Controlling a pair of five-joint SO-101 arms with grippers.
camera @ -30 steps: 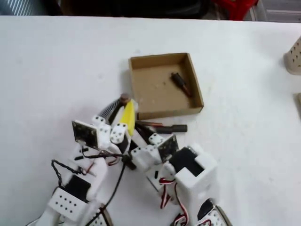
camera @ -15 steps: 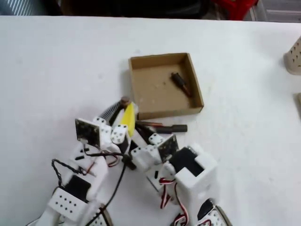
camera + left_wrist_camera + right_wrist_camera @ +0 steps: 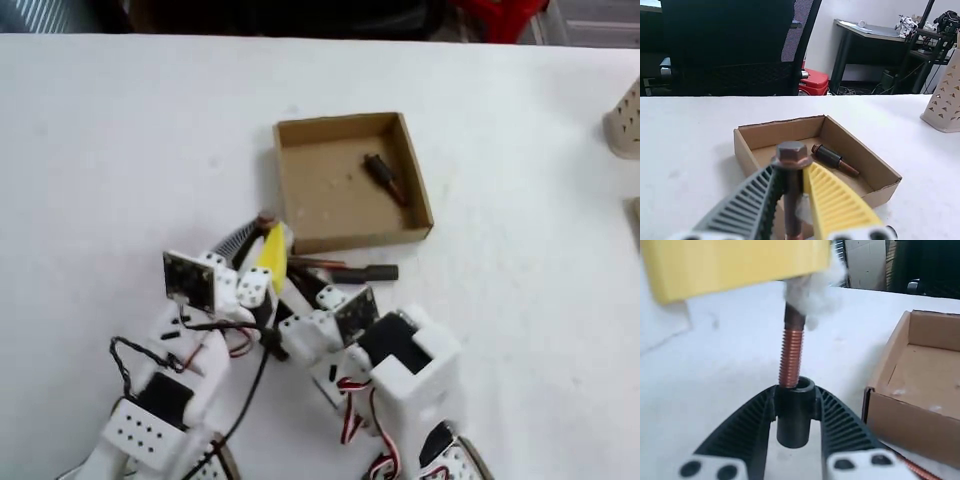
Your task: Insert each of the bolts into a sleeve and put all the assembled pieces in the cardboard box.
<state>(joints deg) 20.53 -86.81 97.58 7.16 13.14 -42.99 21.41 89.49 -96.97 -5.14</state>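
- Left gripper (image 3: pixel 791 172), one grey and one yellow finger, is closed on a bolt (image 3: pixel 791 152) just below its hex head. The bolt stands upright, threads down.
- Right gripper (image 3: pixel 794 395), with black fingers, is clamped on a sleeve (image 3: pixel 794 421). The sleeve is upright with its mouth up, off the near-left corner of the box (image 3: pixel 340 122).
- The threaded tip sits at the sleeve mouth, barely entered by the look of it. Judged step: insertion just starting.
- Risk: the bolt leans slightly against the sleeve axis. Pushing down like this could make the threads catch on the rim and jam.
- Risk: the bolt is held only high on its shank. Under downward load it may pivot or slide up between the ribbed fingers.
- Risk: a hard push could drive the sleeve down through the right gripper's hold, or twist it out onto the table (image 3: pixel 120 130).
- Risk: the two arms are crowded close together, so any sideways correction could bump one against the other.
- One finished piece (image 3: pixel 385 178) lies in the box, right of centre.
- Another bolt and sleeve (image 3: pixel 350 271) lie on the table just near the box's near wall. Cannot tell if they are joined. A swing toward the box could knock them.
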